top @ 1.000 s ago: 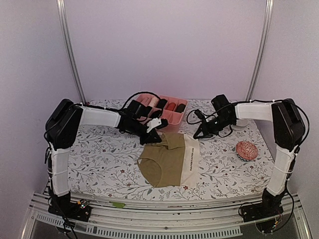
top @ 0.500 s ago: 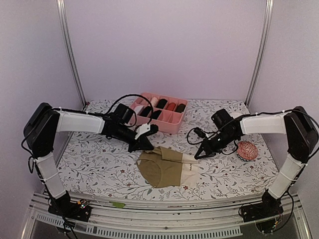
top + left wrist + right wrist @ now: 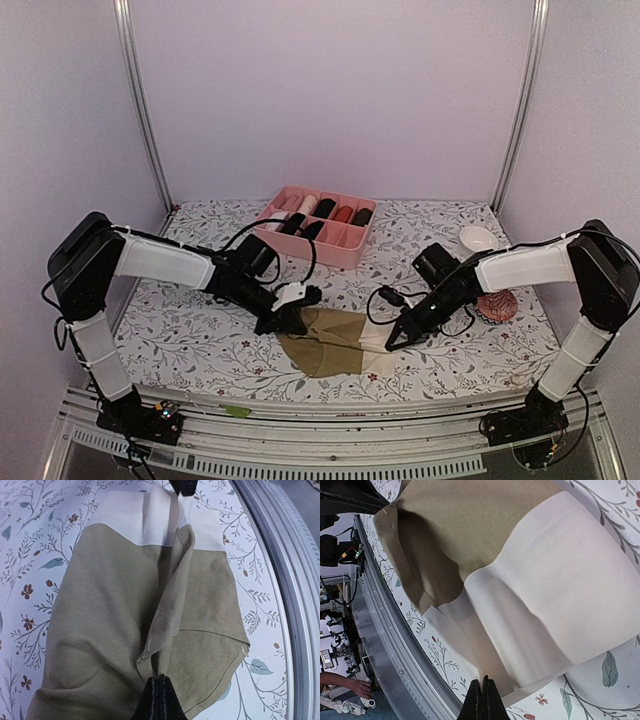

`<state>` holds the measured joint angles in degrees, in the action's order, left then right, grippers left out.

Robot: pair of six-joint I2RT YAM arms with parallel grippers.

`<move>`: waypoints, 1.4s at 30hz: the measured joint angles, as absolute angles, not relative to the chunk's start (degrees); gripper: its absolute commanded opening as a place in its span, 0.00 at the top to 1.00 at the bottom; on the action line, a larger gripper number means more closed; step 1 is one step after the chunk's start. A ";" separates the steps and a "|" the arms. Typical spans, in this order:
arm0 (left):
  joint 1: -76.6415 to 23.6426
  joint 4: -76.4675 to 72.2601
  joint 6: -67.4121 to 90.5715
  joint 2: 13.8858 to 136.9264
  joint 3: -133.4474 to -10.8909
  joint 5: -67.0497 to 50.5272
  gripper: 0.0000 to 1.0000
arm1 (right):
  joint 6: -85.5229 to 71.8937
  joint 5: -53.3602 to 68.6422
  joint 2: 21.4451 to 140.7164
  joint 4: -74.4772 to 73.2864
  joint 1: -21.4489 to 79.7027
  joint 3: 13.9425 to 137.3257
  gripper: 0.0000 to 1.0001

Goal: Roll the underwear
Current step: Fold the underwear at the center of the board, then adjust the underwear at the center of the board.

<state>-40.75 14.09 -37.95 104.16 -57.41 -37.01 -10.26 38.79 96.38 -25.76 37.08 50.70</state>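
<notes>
Top external view: the olive-brown underwear [image 3: 335, 342] lies on the flowered table [image 3: 190, 340], on the near side of the pink box [image 3: 318, 228] and apart from it. The left gripper [image 3: 288, 322] has its fingers pressed tight together on a raised ridge of cloth at the crotch end. The right gripper [image 3: 390, 342] is clamped just as tight on the edge of the cream waistband [image 3: 555, 580] at the other end.

I judge this to be the lengthwise fold that narrows the garment before rolling. One side flap is doubled over and ridged along the middle. The next move calls for both arms to lay that flap down evenly, let go, then start the roll from one end.

The olive knit is thin, limp and matte. It creases softly, while the waistband is smoother, stiffer and broad. Rolled garments, black, reddish and pale, fill some of the pink box's compartments.
</notes>
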 measured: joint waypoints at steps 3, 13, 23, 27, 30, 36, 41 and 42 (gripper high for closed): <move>-40.99 14.13 -38.94 103.92 -57.19 -36.45 1.00 | -10.41 38.76 96.38 -25.54 37.52 50.26 1.00; -44.10 14.76 -43.42 102.78 -55.86 -33.78 0.84 | -10.46 38.87 96.01 -25.82 38.50 49.87 0.67; -41.36 19.68 -47.88 93.69 -53.17 -33.80 0.67 | -9.19 40.07 91.35 -30.41 39.51 51.35 0.60; -41.12 19.90 -48.18 92.12 -53.21 -34.92 0.70 | -10.00 39.35 93.84 -30.61 39.51 55.07 0.68; -41.76 19.86 -47.40 93.27 -53.47 -35.05 0.70 | -11.35 38.96 96.88 -30.30 39.51 55.99 0.67; -46.41 16.62 -45.41 93.56 -52.90 -33.17 0.70 | -17.89 37.91 95.07 -29.85 39.51 52.71 0.63; -47.77 14.46 -43.97 93.56 -50.85 -32.25 0.69 | -26.59 37.69 91.20 -27.73 39.51 47.51 0.63; -47.90 14.20 -43.79 93.56 -50.50 -32.08 0.69 | -28.64 37.60 91.15 -27.18 39.51 46.85 0.63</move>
